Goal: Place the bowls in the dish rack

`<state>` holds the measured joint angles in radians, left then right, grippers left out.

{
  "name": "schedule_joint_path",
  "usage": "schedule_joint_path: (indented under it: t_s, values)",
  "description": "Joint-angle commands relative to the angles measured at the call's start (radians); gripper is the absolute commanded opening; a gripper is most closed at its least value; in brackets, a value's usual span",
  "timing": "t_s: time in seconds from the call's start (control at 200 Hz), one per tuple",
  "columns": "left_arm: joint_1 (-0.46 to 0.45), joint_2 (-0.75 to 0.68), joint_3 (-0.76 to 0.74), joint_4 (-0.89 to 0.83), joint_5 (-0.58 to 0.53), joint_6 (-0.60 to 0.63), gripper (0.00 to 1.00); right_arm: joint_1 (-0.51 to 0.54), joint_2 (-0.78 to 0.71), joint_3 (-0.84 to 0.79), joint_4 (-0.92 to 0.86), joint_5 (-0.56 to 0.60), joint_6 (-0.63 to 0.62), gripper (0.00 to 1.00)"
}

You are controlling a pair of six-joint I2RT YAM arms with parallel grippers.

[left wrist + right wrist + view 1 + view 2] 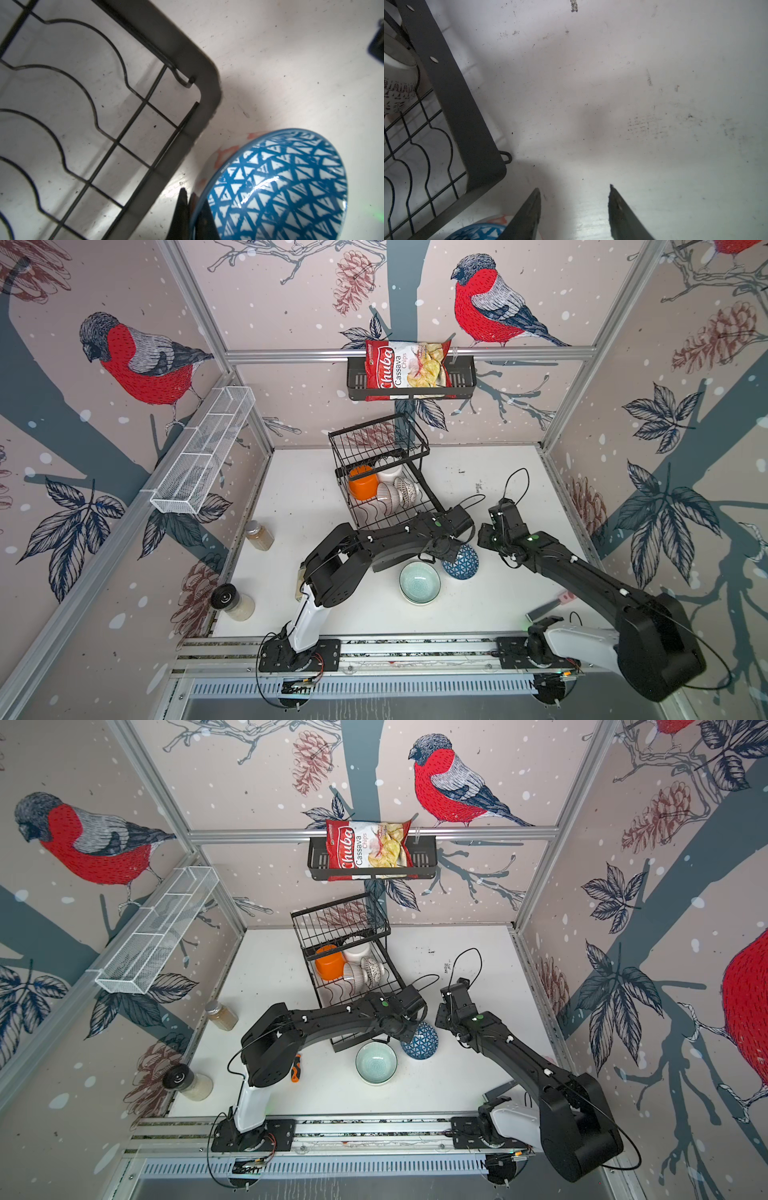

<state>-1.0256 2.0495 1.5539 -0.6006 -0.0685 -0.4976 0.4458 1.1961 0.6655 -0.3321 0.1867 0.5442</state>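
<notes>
Left wrist view: left hand (188, 194) pinches blue bowl (280, 187) rim beside dish rack (207, 83); right hand (574, 190) spread, empty.

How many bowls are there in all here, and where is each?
6 plainly: orange bowl, white bowl, striped bowl and speckled bowl in the black rack; teal bowl and blue bowl outside, by its near corner. A pale orange-marked rim behind the blue bowl may be a seventh.

bright, even light; wrist views blurred
</notes>
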Motion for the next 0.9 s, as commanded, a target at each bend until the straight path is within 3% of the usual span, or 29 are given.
schedule_joint_path:
  t_s: [0.0,0.47,0.895]
  values:
    - [-0.001,-0.021,-0.011,0.027,0.017,0.029,0.00,-0.002,-0.014,0.013,-0.014,0.022,-0.016,0.53]
    - [-0.001,-0.190,-0.132,0.199,0.056,0.036,0.00,-0.017,-0.057,0.094,-0.093,0.054,-0.054,0.54]
    - [0.055,-0.472,-0.331,0.298,-0.002,-0.026,0.00,-0.002,-0.005,0.163,-0.090,-0.011,-0.069,0.52]
